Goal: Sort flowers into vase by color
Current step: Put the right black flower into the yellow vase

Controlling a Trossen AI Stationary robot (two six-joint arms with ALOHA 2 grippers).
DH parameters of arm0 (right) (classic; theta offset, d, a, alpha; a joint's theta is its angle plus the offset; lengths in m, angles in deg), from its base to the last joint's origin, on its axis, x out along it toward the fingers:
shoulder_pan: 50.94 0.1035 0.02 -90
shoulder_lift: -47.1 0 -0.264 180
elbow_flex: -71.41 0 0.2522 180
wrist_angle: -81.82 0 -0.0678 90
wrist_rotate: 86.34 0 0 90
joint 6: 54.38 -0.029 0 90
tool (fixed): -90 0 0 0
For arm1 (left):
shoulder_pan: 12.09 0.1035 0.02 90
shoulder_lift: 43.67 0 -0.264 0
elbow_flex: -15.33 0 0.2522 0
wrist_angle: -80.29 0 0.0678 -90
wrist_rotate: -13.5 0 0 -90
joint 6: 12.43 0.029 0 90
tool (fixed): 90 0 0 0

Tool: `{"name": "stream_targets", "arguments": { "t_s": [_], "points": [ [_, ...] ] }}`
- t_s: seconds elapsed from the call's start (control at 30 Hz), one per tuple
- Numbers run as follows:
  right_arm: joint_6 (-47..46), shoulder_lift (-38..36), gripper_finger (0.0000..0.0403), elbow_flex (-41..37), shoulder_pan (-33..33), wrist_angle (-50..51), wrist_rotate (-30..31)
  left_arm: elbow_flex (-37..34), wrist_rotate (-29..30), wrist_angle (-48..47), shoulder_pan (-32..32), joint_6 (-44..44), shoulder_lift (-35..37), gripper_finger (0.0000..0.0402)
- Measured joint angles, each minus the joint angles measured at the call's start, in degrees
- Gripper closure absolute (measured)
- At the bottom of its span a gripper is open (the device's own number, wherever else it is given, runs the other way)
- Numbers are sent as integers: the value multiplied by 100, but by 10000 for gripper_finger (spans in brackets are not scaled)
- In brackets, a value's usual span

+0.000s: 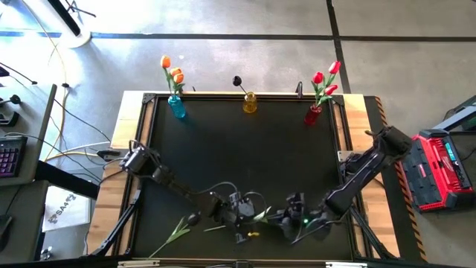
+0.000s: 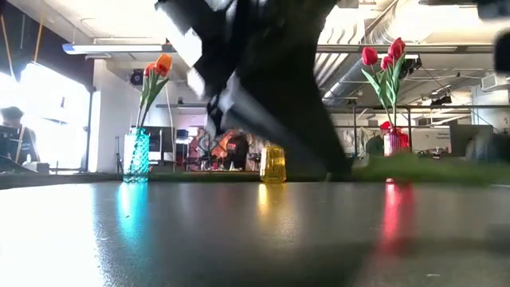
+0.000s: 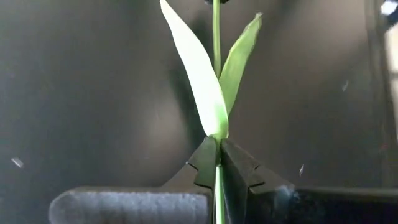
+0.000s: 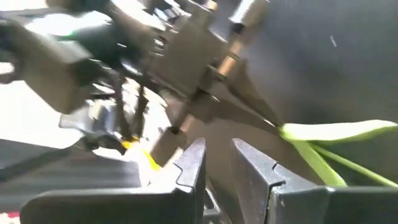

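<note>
Left gripper (image 1: 239, 217): is being held low over the near middle of the table (image 1: 245, 149), its jaws clamped together on the green stem of a tulip (image 3: 217, 81); in the left wrist view the stem is being pinched right at the base of the two leaves.

Right gripper (image 4: 219, 163): is being held just beside the left one, jaws slightly apart with nothing between them; the held tulip's leaves are being seen just off to one side of it.

Held tulip: its head is not being shown clearly in any view, so its colour cannot be told.

Loose flower (image 1: 177, 228): is lying on the near left of the table, a dark head at one end, well apart from the vases.

Blue vase (image 1: 177, 106): is holding orange tulips at the far left edge.

Yellow vase (image 1: 250, 102): is holding one black tulip at the far middle.

Red vase (image 1: 313, 114): is holding red tulips at the far right.

Risk, grip: the stem is thin and is being gripped at one narrow point; it may be rotated or slipped when lifted.

Risk, handover: with both grippers so close, fingers may be knocked together or the leaves caught.

Risk, sorting: the wrong vase may be chosen if the head colour is misjudged.
</note>
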Motion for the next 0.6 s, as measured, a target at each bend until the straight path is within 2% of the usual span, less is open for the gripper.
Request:
{"name": "stream_targets", "arguments": {
  "t_s": [0.2, 0.3, 0.6],
  "points": [
    [702, -557, 338, 0, 210, -149, 869, 3, 102, 16, 355, 279, 366, 401],
    [801, -730, 338, 0, 278, 195, 1118, 5, 130, 52, 625, 346, 544, 401],
    [-578, -831, 338, -2, 282, 2107, 1418, -12, 45, 100, 1369, 783, 1068, 401]
  ]
}}
